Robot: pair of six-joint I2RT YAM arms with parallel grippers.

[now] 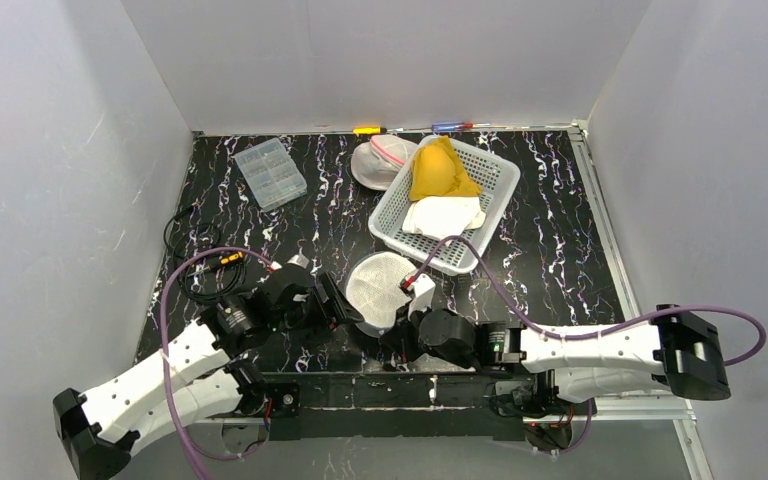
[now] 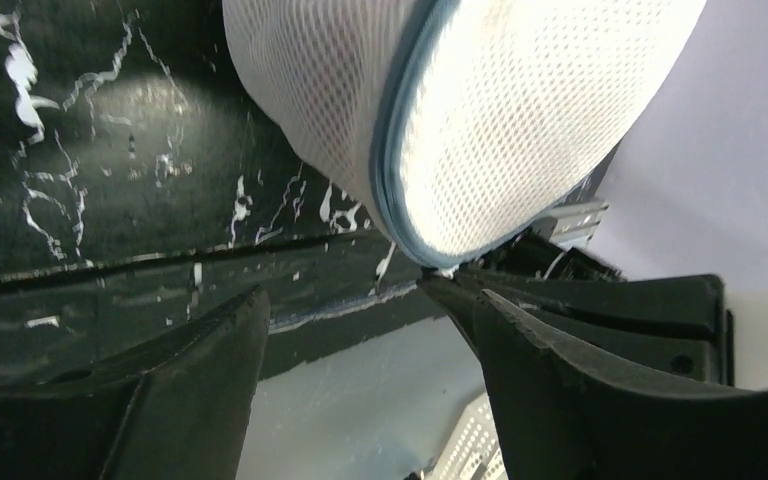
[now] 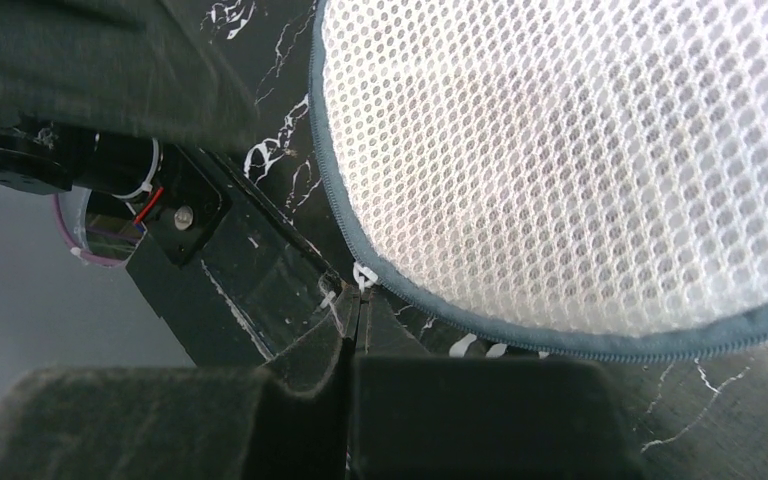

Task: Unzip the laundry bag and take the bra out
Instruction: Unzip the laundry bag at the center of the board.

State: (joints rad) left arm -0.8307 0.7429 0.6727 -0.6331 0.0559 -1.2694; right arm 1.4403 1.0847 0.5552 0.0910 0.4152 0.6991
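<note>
The round white mesh laundry bag with a grey-blue zip edge (image 1: pixel 380 285) lies on the near middle of the black marbled counter (image 1: pixel 550 250), just in front of the two arms and between their hands. In the right wrist view the grey-blue zip band (image 3: pixel 560 345) runs unbroken around the stretch of rim that shows, so the bag looks shut there; no opening shows in any view, and no bra can be made out through the mesh.

The right hand (image 3: pixel 352 315) is clenched, its fingertips meeting at the bag's edge, right at a small white tab (image 3: pixel 363 275) that I take to be the zip pull. Whether it truly grips the tab is too fine to tell. The left hand (image 2: pixel 345 295) is released, its fingers standing apart with nothing between them, and the bag's rim sits just beyond the tip of one finger.

By my reading the task is at its start: the zip has yet to be drawn round, and the bra is yet to come out.

Farther back stands a white plastic lattice basket (image 1: pixel 505 190) holding a yellow cloth (image 1: pixel 438 170) and a white cloth (image 1: pixel 442 215). Beside it lies a second white mesh pouch with pink trim (image 1: pixel 380 160), and to the left a clear plastic compartment box (image 1: pixel 270 172).
</note>
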